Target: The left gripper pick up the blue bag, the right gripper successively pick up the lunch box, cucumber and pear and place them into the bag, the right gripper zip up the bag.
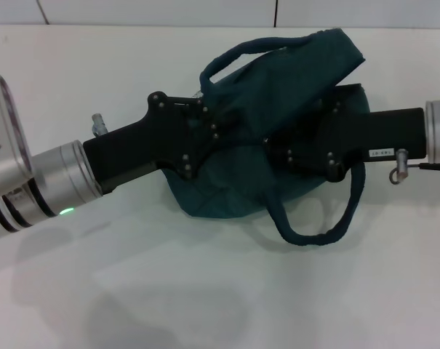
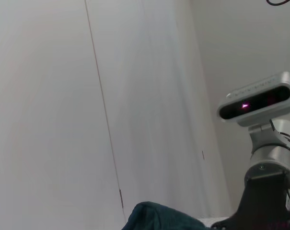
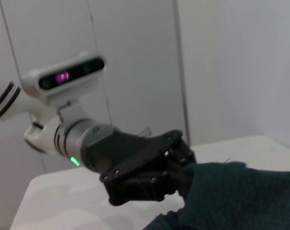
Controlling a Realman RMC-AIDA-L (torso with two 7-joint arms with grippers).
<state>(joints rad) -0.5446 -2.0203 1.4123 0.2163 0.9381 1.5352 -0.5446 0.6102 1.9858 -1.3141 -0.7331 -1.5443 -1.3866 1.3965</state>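
One blue bag (image 1: 292, 80), dark teal, sits mid-table (image 1: 205, 291), slightly toward the far side, bulging and rumpled. Two loop handles: one (image 1: 227, 62) arches up at the far-left top, the other (image 1: 329, 225) hangs down onto the table at the near-right. No lunch box, cucumber or pear visible anywhere on the table.

Two arms, both over the bag. Left gripper (image 1: 223, 123) comes in from the left, green light on its silver cuff, tip buried in the bag's upper fabric; in the right wrist view (image 3: 183, 163) it's right against the teal cloth, looks pinched on it, but can't tell for sure. Right gripper (image 1: 274, 153) comes in from the right, tip at bag's middle; fingers hidden by fabric, can't tell if spread or closed.
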